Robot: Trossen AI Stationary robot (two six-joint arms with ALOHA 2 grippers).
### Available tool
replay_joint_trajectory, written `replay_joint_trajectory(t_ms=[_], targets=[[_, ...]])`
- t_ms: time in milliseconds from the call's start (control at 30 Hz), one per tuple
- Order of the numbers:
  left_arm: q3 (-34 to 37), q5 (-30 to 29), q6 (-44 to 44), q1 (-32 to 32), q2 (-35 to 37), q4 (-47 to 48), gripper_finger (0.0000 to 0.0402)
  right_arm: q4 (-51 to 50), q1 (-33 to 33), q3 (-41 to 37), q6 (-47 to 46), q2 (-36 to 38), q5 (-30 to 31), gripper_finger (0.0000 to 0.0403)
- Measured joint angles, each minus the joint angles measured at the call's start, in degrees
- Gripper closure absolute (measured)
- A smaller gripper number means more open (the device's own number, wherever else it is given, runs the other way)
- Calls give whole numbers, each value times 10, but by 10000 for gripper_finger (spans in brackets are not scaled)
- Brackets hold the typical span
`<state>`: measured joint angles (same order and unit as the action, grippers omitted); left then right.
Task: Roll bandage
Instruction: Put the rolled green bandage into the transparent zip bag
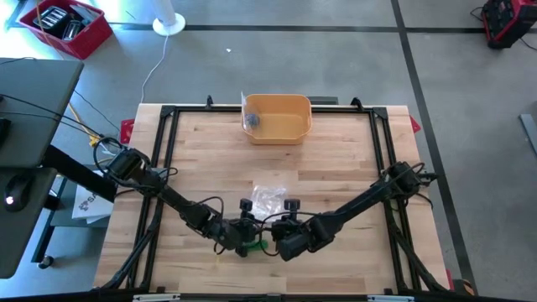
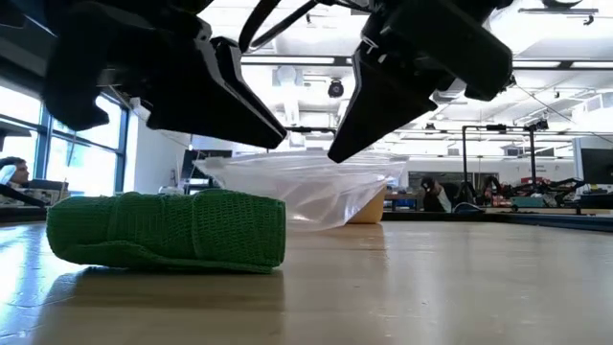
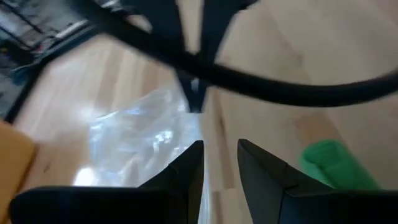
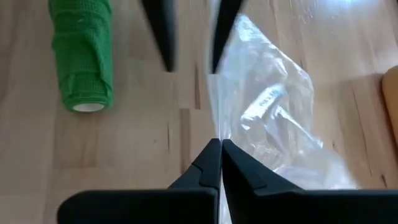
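Low centre of the high view, both arms meet over the near edge of the tabletop [image 1: 352,168]. The green bandage [image 4: 82,59] lies on its side on the wood, already wound into a roll, with nothing gripping it. Left tool [image 3: 221,163] hangs above it, fingers partly apart, empty. Right tool [image 4: 220,158] has its fingers closed, and the edge of the clear plastic bag [image 4: 273,106] runs right up to the tips; can't tell if it's actually pinched or just touching. In the high view the bag sits just above the tools at centre frame, with a yellow bin [image 1: 277,117] at upper centre. My read: the roll looks done, the outer wrap slightly loose. To finish cleanly, I'd bring the left tool down across the roll's middle, squeezing lightly so the layers don't telescope. The bag should stay clear, because the film could snag the mesh.
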<state>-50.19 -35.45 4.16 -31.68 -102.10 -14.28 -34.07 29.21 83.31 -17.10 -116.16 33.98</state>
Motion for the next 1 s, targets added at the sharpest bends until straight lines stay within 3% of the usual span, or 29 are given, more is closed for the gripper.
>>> replay_joint_trajectory(t_ms=[200, 1000], targets=[[0, -48, -9, 0, 0, 0, 309, 7, 1, 0, 5, 0, -1, 403], [1, -44, -54, 16, 0, 76, 310, 68, 9, 0, 41, 0, -5, 403]])
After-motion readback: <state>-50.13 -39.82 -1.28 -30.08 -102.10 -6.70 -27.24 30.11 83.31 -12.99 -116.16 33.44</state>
